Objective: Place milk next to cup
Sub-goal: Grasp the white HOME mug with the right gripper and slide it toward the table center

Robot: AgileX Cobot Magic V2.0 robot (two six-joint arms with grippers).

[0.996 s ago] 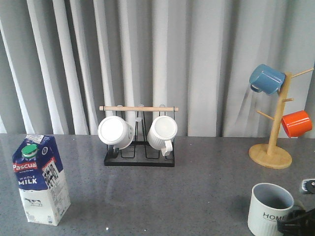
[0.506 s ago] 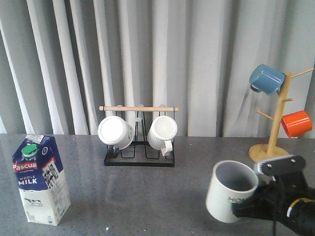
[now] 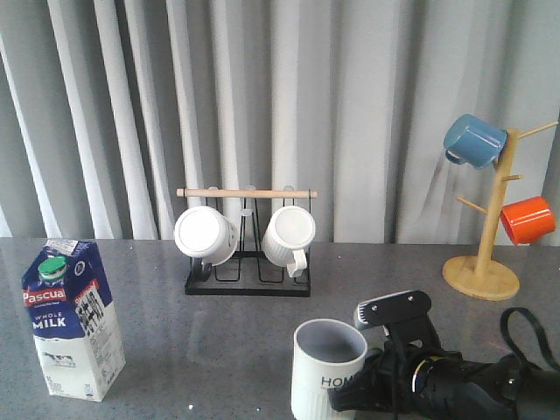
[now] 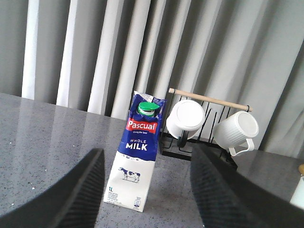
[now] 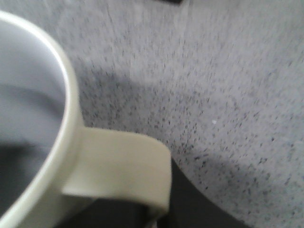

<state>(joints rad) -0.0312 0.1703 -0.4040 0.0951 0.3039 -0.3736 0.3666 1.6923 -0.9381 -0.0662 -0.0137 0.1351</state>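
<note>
The milk [image 3: 72, 319] stands upright at the front left of the grey table, green cap on top. In the left wrist view the milk [image 4: 139, 154] stands a little ahead of my left gripper [image 4: 146, 159], whose dark fingers [image 4: 76, 190] are spread wide and open. The cup [image 3: 328, 367], pale and ribbed with "HOME" lettering, is at the front middle, its base cut off by the frame edge. My right gripper [image 3: 353, 398] is shut on the cup's handle [image 5: 118, 166]; the dark fingers [image 5: 190, 209] show just under it.
A black rack [image 3: 247, 282] with a wooden bar holds two white mugs [image 3: 206, 234] at the back middle. A wooden mug tree [image 3: 486, 262] at the back right carries a blue mug [image 3: 474, 140] and an orange mug [image 3: 528, 219]. Curtains hang behind.
My right gripper has carried the cup from the front right corner leftward to the front middle. The milk and the left gripper have not moved.
</note>
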